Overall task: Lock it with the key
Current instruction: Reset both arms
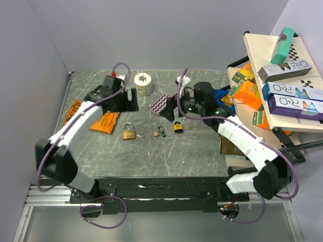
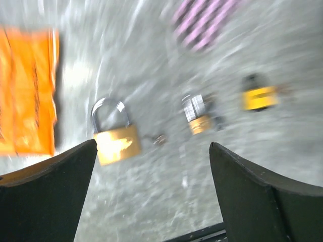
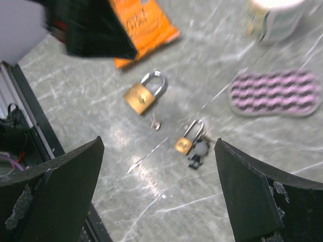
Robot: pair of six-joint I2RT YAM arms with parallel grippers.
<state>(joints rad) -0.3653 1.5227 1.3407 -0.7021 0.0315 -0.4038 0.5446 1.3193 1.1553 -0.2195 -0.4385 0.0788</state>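
A large brass padlock [image 1: 128, 133] lies on the grey marble table, also in the left wrist view [image 2: 115, 141] and the right wrist view [image 3: 143, 96]. A small loose key [image 1: 142, 135] [image 2: 159, 139] [image 3: 155, 122] lies just right of it. A small brass padlock with keys [image 1: 157, 131] [image 2: 196, 115] [image 3: 186, 140] lies further right, then a yellow-and-black padlock [image 1: 178, 127] [image 2: 259, 96]. My left gripper [image 1: 132, 99] [image 2: 153, 146] is open and empty, behind the large padlock. My right gripper [image 1: 170, 108] [image 3: 158, 142] is open and empty, behind the small padlocks.
A purple striped mat [image 1: 162, 104] [image 2: 202, 22] [image 3: 275, 93] lies under the right gripper. An orange packet [image 1: 105, 122] [image 2: 28, 91] [image 3: 144, 25] lies left of the large padlock. A tape roll [image 1: 143, 83] stands at the back. A shelf of boxes [image 1: 287, 70] is at the right.
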